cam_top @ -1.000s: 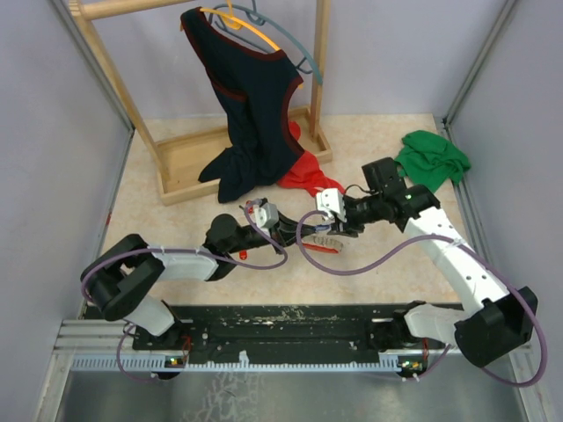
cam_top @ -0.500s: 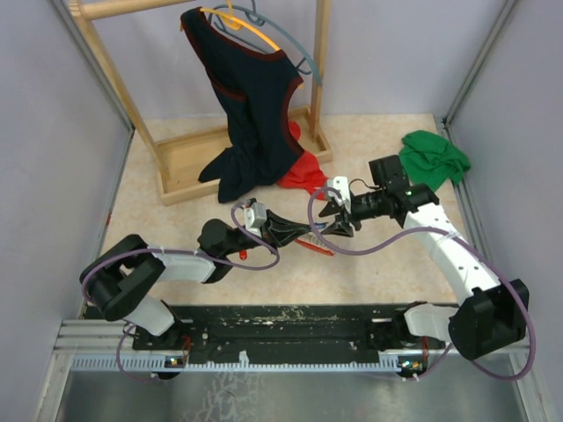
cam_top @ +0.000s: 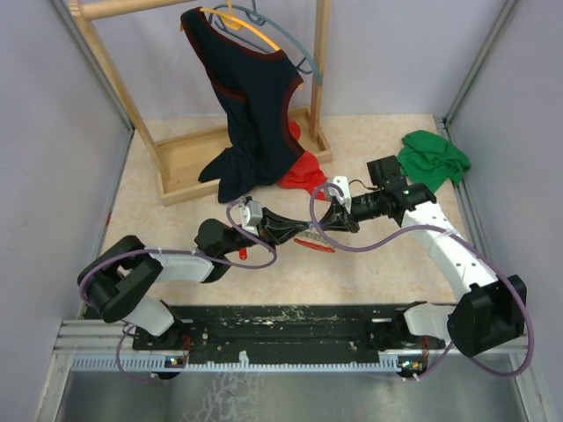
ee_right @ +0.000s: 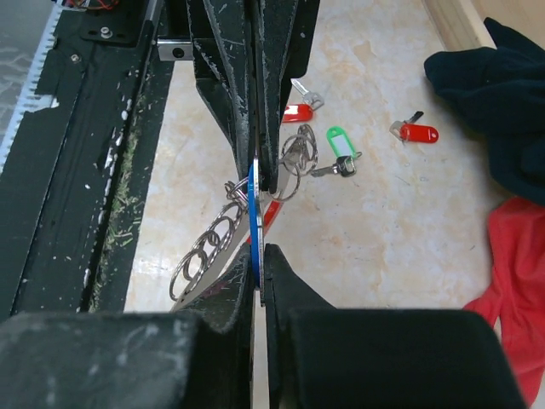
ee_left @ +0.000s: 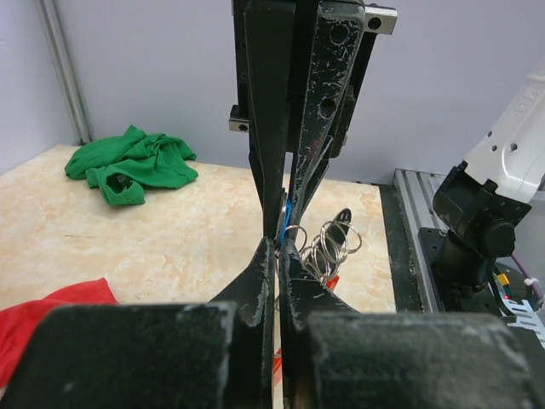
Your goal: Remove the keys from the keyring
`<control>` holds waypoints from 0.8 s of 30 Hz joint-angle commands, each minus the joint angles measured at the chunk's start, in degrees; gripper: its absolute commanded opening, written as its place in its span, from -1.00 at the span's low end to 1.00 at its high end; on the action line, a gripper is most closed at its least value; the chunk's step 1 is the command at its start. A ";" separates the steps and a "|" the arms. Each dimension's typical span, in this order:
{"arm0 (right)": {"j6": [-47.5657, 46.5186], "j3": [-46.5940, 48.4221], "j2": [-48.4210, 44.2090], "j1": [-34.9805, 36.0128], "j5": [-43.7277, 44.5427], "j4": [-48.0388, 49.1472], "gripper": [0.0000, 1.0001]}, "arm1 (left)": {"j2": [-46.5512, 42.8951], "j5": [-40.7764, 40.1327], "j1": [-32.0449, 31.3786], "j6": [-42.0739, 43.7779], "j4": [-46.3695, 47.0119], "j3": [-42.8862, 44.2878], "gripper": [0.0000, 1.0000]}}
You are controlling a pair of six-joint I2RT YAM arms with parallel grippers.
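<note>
Your right gripper point(ee_right: 258, 251) is pinching the blue key point(ee_right: 254, 198) edge-on. Your left gripper point(ee_left: 278, 249) meets it tip to tip, fingers pressed together, though you cannot tell what they clamp. In the right wrist view the keyring point(ee_right: 213, 247), silver rings with a red strip, trails from that pinch toward 7 o'clock. Loose on the table point(ee_right: 383, 239) lie the second red key point(ee_right: 298, 112) at 1 o'clock, the green key point(ee_right: 341, 143) between 1 and 2, and the red key point(ee_right: 419, 133) at 2.

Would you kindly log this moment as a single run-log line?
left end effector: shut on blue key | right end effector: same key | keyring: dangling | green key: on table
</note>
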 commanded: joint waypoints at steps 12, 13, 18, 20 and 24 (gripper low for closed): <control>-3.43 7.94 0.20 4.12 12.83 -6.70 -1.00 | -8.48 7.05 3.18 1.92 -10.92 -0.58 -0.25; -3.86 8.62 0.58 4.93 14.87 -7.51 -1.00 | -9.86 7.27 3.74 2.18 -13.50 -0.46 -0.16; -7.35 13.93 2.90 7.78 23.94 -14.70 -1.00 | -14.64 8.91 6.01 5.79 -28.33 2.58 -0.05; -8.35 16.13 3.80 8.77 27.16 -17.08 -1.00 | -13.97 10.40 5.95 6.75 -29.12 3.55 -0.05; -8.77 19.13 5.15 11.93 32.92 -19.93 -1.00 | -10.81 10.92 5.70 3.84 -22.04 4.08 -0.05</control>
